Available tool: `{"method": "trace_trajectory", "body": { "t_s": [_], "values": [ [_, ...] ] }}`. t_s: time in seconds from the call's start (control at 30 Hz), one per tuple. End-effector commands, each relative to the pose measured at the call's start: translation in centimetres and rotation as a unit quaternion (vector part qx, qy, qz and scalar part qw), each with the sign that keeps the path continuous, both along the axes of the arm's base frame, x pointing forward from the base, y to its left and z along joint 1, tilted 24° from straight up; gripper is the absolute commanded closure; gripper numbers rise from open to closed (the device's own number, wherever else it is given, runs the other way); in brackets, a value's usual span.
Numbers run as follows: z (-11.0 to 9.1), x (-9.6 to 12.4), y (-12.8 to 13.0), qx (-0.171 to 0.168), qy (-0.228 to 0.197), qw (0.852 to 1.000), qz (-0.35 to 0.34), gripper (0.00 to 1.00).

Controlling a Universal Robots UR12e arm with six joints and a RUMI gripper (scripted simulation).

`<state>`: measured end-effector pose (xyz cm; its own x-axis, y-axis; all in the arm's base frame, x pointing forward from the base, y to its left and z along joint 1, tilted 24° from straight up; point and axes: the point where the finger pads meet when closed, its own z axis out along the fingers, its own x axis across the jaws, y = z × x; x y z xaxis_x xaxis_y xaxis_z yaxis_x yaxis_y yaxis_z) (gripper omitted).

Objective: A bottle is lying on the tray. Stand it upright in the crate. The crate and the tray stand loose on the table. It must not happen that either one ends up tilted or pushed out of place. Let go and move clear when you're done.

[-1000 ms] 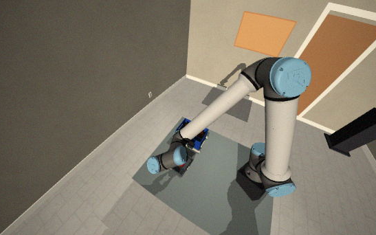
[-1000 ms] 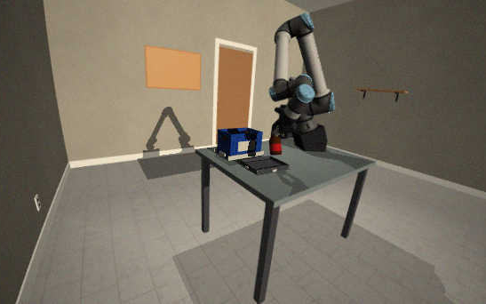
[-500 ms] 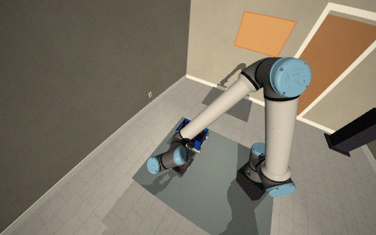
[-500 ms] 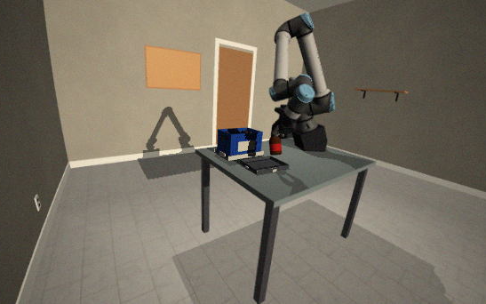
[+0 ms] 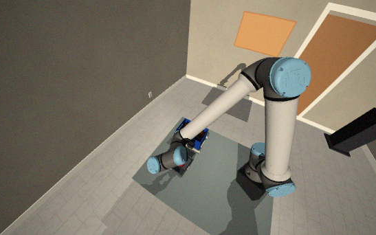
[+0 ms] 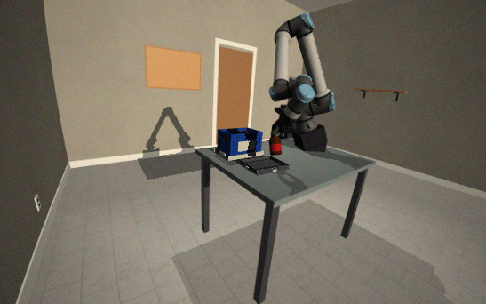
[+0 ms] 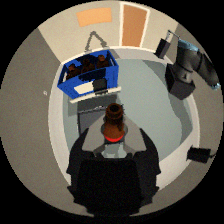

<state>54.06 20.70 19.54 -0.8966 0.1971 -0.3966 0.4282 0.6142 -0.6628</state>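
Note:
A brown bottle with a red label (image 5: 181,165) (image 6: 275,147) (image 7: 114,118) is held about upright, neck up. My gripper (image 6: 275,134) (image 7: 114,114) is shut on it; the jaws lie on both sides of its body in the wrist view. In the top view the arm mostly hides the gripper. The dark tray (image 6: 257,170) (image 7: 87,118) lies below and beside the bottle, with nothing seen lying on it. The blue crate (image 5: 203,140) (image 6: 225,144) (image 7: 111,82) stands beyond the tray, to the left of the bottle in the exterior view. The bottle is outside the crate.
Several brown bottles (image 7: 88,65) stand inside the crate. A pale strip (image 6: 234,158) (image 7: 95,95) runs along the crate's foot on the tray side. The grey table (image 5: 216,165) (image 6: 328,171) (image 7: 145,100) carries the crate and tray, with the arm's dark base (image 6: 311,139) at its back.

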Motion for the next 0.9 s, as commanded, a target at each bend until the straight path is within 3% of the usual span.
{"method": "trace_trajectory", "body": {
  "t_s": [0.0,0.87],
  "values": [
    [0.0,0.1,0.0,0.000,-0.001,1.000,0.000,1.00],
    [-1.3,0.6,-0.3,0.000,-0.001,1.000,0.000,1.00]
  ]
}}
